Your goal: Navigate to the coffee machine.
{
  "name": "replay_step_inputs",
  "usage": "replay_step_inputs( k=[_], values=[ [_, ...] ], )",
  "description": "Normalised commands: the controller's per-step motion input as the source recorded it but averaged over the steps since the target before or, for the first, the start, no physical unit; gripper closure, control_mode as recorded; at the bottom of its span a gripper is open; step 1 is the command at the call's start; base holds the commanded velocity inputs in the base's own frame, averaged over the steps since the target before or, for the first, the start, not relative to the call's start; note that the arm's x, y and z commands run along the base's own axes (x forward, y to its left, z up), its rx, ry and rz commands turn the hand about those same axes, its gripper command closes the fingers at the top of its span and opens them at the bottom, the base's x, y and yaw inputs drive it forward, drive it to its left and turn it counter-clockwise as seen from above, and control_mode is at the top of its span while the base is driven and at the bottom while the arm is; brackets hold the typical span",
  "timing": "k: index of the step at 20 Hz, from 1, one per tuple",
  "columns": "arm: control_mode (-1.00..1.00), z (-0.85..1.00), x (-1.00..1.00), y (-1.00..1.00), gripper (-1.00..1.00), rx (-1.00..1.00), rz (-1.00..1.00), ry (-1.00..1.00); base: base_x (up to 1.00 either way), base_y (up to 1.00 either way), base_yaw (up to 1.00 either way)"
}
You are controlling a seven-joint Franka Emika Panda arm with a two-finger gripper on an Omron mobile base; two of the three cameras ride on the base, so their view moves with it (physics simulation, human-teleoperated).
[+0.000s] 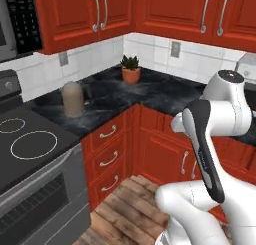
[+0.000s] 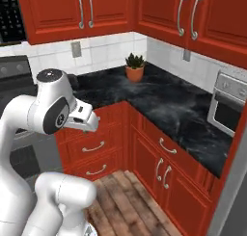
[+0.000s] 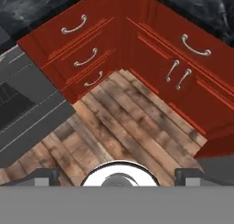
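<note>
1. Coffee machine is my goal, but I cannot tell from here which way it lies from my jaws.
2. My gripper (image 3: 117, 176) is released and holds nothing. Its tips sit wide apart and point down at the wood floor (image 3: 132, 122).
3. Just beyond the tips, the red drawers (image 3: 80, 58) and cabinet doors (image 3: 180, 74) meet in an inside corner.
4. Above them, the black counter (image 2: 159, 102) carries a potted plant (image 2: 134, 67) deep in the corner. A beige canister (image 1: 73, 99) stands on it beside the stove (image 1: 30, 144).
5. To my right stands a silver toaster oven (image 2: 227, 104), which isn't my target.
6. I judge that the base must turn and drive along one run of the counter. The arm's reach matters little.
</note>
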Motion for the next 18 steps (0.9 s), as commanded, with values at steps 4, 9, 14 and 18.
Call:
replay_step_inputs(
  k=[4,9,14,18],
  values=[
    [1.00,0.00,0.00,0.00,-1.00,0.00,0.00,0.00,0.00,0.00,1.00],
    [1.00,0.00,0.00,0.00,-1.00,0.00,0.00,0.00,0.00,0.00,1.00],
    [1.00,0.00,0.00,0.00,-1.00,0.00,0.00,0.00,0.00,0.00,1.00],
    [1.00,0.00,0.00,0.00,-1.00,0.00,0.00,0.00,0.00,0.20,0.93]
  ],
)
